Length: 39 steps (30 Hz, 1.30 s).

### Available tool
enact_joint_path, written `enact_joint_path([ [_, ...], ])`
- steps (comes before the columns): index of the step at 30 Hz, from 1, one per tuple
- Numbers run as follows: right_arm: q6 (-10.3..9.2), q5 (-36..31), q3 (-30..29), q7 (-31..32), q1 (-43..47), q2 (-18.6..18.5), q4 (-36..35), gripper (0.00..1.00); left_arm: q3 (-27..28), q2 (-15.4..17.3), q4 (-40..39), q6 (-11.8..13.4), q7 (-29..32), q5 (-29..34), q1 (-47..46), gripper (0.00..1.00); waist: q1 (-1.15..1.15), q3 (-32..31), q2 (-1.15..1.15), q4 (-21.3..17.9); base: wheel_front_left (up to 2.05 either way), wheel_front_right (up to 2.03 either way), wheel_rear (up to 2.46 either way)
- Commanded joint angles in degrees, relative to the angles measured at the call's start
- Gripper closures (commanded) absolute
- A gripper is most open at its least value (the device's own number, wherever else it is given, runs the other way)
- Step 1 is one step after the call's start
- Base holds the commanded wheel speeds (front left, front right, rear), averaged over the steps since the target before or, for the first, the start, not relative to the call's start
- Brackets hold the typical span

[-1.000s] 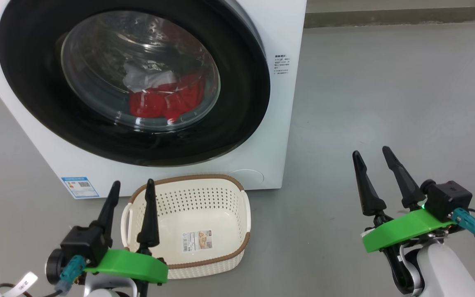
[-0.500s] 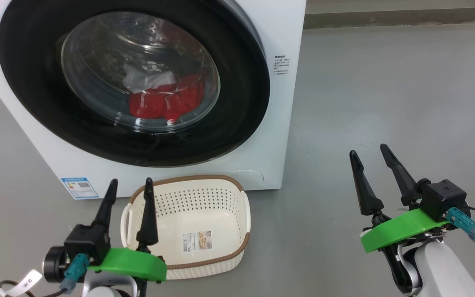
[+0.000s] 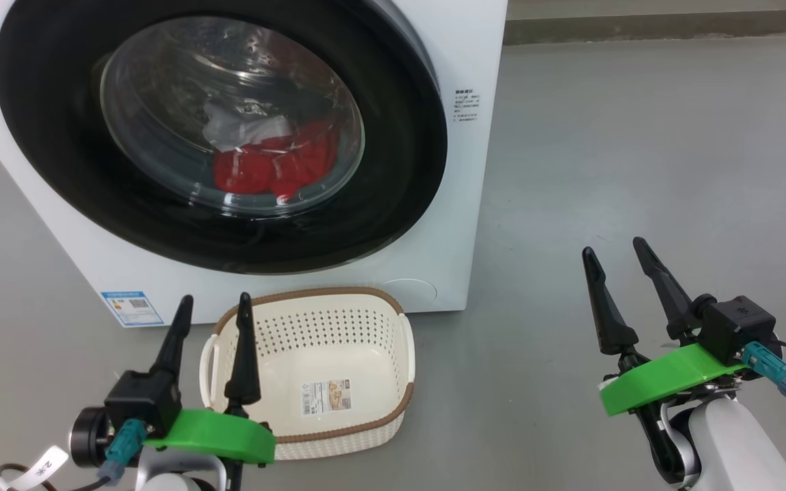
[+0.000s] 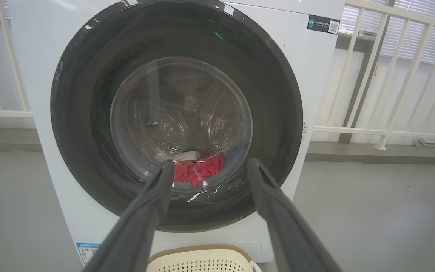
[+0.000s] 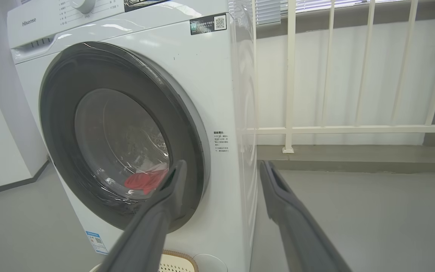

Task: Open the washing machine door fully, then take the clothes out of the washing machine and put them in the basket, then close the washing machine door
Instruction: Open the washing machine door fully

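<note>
The white washing machine (image 3: 461,170) stands ahead with its round black-rimmed door (image 3: 393,170) shut against the front. Red and white clothes (image 3: 270,167) lie in the drum behind the glass, also seen as clothes (image 4: 198,172) and clothes (image 5: 145,180) from the wrists. The cream basket (image 3: 311,368) sits empty on the floor below the door. My left gripper (image 3: 214,303) hangs open over the basket's left rim. My right gripper (image 3: 615,247) is open over bare floor, right of the machine. Both grippers are empty and clear of the door.
Grey floor (image 3: 638,150) stretches to the right of the machine. A white railing (image 5: 353,129) and a low kerb (image 4: 372,155) run behind it. A blue label (image 3: 132,308) marks the machine's lower left front.
The right gripper has stayed in place. The left gripper has barely moved. Door, clothes and basket are unmoved.
</note>
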Motion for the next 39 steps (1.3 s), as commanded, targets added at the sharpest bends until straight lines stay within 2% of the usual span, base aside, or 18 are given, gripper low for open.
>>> enact_joint_path([
  [1,0.02,-0.20,1.28,-0.36,-2.76,0.02,-1.56,0.00,1.88,0.86,-1.79,-0.12,-0.52,0.44,-2.49,0.00,0.00,0.17,0.00,0.07,0.00,0.00,0.00],
  [12,0.02,-0.16,1.06,-0.36,-4.24,0.02,-3.28,0.00,1.09,0.86,-3.96,-0.27,-0.52,-0.02,-3.25,0.00,0.00,3.30,0.00,0.88,0.00,0.00,0.00],
  [13,0.02,-0.13,1.03,-0.36,-4.41,0.02,-3.42,0.24,0.95,0.86,-4.20,-0.24,-0.52,-0.05,-3.33,0.00,0.00,3.58,0.00,0.96,0.00,0.00,0.00],
  [14,0.02,0.04,1.04,-0.36,-4.63,0.02,-3.57,0.62,0.80,0.86,-4.46,-0.21,-0.52,-0.08,-3.40,0.00,0.00,3.90,0.00,1.04,0.00,0.00,0.00],
  [15,0.02,0.68,1.08,-0.36,-4.86,0.02,-3.62,0.92,0.66,0.86,-4.76,-0.18,-0.52,-0.09,-3.50,0.00,0.00,4.18,0.00,1.13,0.00,0.00,0.00],
  [16,0.02,1.18,1.02,-0.36,-5.12,0.02,-3.57,1.00,0.52,0.86,-5.07,-0.14,-0.52,-0.09,-3.58,0.00,0.00,4.52,0.00,1.22,0.00,0.00,0.00],
  [21,0.02,4.51,0.88,-0.36,-6.80,0.02,-3.19,1.00,0.10,0.86,-6.85,-0.22,-0.52,-0.08,-4.24,0.00,0.00,6.22,0.00,1.69,0.00,0.00,0.00],
  [39,0.02,30.57,1.84,0.09,-19.90,0.02,3.40,1.00,-0.77,0.86,-9.32,-0.40,-0.52,-0.05,-6.39,0.00,0.00,14.15,0.00,3.55,0.00,0.00,0.00],
])
